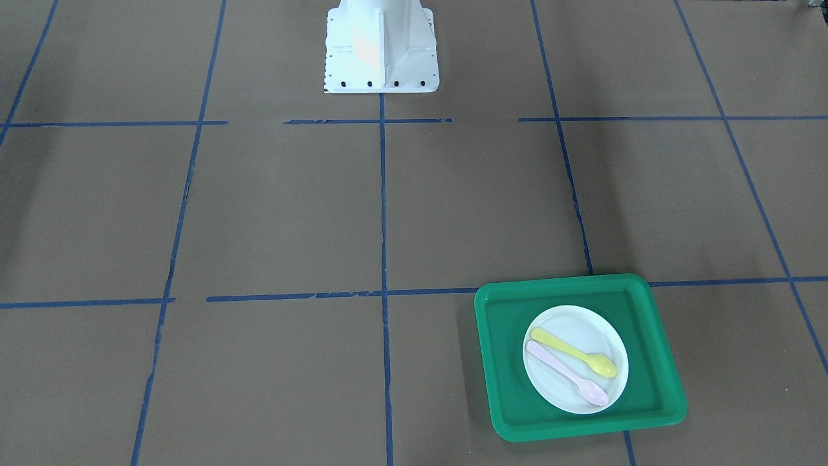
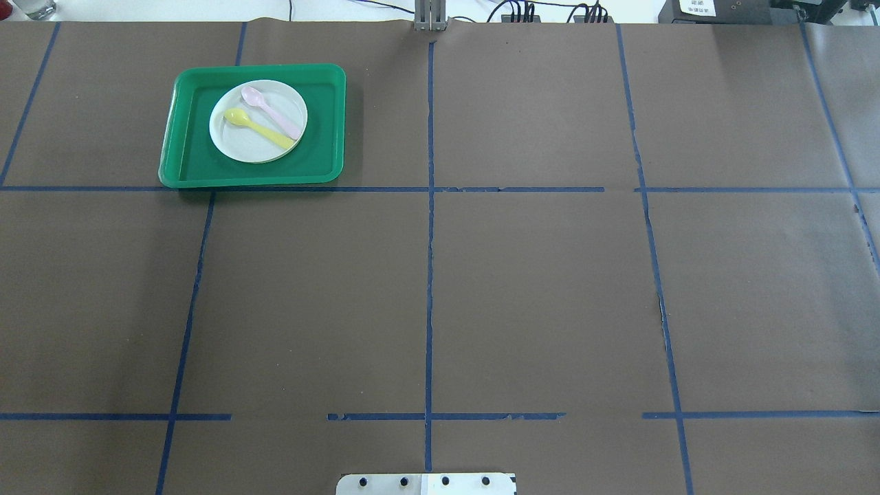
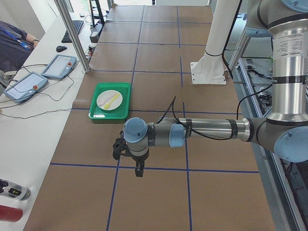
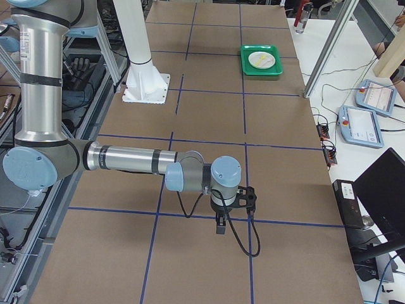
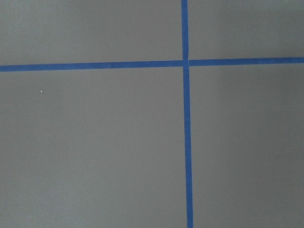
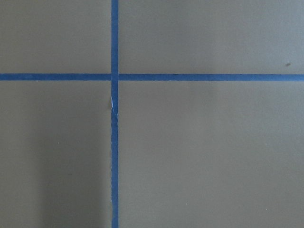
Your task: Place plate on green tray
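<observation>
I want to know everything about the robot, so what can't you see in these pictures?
Left gripper: shows only in the exterior left view, too small to tell open or shut.
Right gripper: the same, only in the exterior right view.
Small round white plastic plate on the large flat green plastic tray: overhead, its middle hides under the yellow plastic spoon and pink plastic spoon.
Wrist views: only brown table and blue tape.

Nothing can be read; the white label (image 2: pixel 696 7) on the black box (image 2: pixel 746 12), upper right of the overhead view, carries print too small.
</observation>
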You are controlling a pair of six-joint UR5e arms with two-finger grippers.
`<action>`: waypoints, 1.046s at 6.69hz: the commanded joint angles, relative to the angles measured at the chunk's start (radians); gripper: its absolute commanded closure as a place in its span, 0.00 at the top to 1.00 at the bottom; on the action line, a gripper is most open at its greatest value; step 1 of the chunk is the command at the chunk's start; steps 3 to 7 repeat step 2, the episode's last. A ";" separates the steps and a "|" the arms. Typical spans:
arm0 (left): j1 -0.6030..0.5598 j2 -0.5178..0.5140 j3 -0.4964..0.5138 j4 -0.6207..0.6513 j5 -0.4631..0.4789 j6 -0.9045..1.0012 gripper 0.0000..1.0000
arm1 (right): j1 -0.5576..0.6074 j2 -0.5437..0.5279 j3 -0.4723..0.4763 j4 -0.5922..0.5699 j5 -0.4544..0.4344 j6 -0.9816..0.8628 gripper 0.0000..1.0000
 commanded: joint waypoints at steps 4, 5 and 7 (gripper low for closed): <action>0.000 0.001 0.001 0.000 0.000 0.000 1.00 | 0.000 0.000 0.000 0.000 0.000 0.000 1.00; 0.000 0.001 0.001 0.000 0.000 0.000 1.00 | 0.000 0.000 0.000 0.000 0.000 0.000 1.00; 0.000 0.001 0.001 0.000 0.000 0.000 1.00 | 0.000 0.000 0.000 0.000 0.000 0.000 1.00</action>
